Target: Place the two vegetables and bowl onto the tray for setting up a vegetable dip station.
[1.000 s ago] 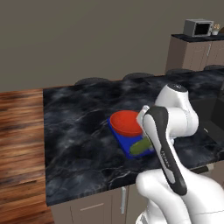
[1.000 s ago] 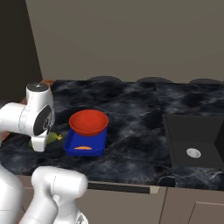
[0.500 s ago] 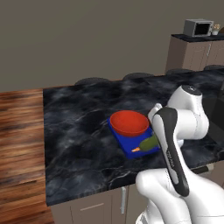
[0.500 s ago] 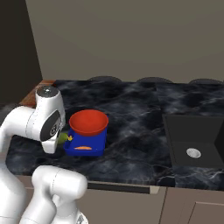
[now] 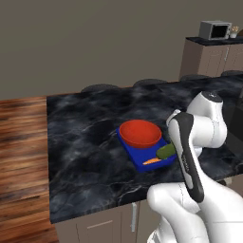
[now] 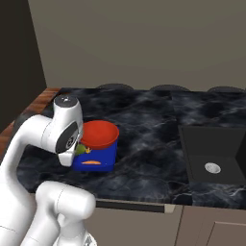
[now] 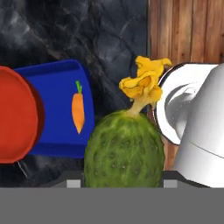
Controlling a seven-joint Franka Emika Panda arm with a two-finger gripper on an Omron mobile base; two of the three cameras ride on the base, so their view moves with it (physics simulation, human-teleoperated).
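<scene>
One pickle (image 7: 124, 148) is clamped in the gripper (image 7: 124, 181), now carried beside the tray (image 7: 57, 78); release remains.

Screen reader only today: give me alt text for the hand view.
A bumpy green vegetable with a yellow flower at its end sits close before the camera, held in the tool. Beyond it, a blue tray on the dark counter carries a small carrot and a red bowl.
</scene>
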